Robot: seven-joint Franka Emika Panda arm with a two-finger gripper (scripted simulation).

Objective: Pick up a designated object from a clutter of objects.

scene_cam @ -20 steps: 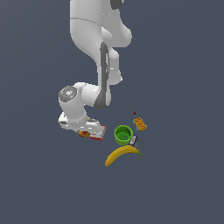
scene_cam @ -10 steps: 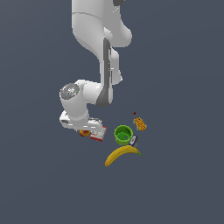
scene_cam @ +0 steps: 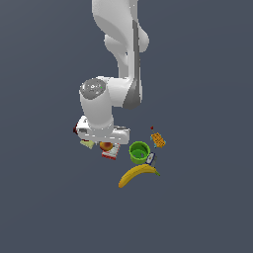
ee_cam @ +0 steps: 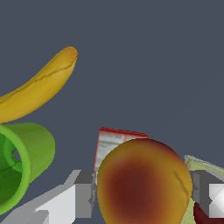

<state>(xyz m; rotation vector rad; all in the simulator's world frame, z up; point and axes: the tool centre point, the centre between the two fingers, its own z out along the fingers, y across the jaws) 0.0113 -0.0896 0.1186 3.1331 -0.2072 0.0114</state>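
- The gripper has its two grey fingers set on either side of the peach, each pad right against the fruit's flank; it looks clamped on the fruit, though the actual contact lines are hard to confirm at this closeness.
- In the exterior view the gripper sits low over the clutter, and most of the peach shows under the white hand; only the top of the fruit is hidden by it.
- Whether the peach rests on the surface or is raised off it cannot be told.
- Just behind the peach lies a red-white flat box, mostly covered by the fruit.
- A pale green-yellow item and a dark red object peek out beside the hand, too hidden to name.
- The green cup stands near, cut off at the wrist view's edge.
- The banana lies beyond the cup; a small orange patterned box sits apart.
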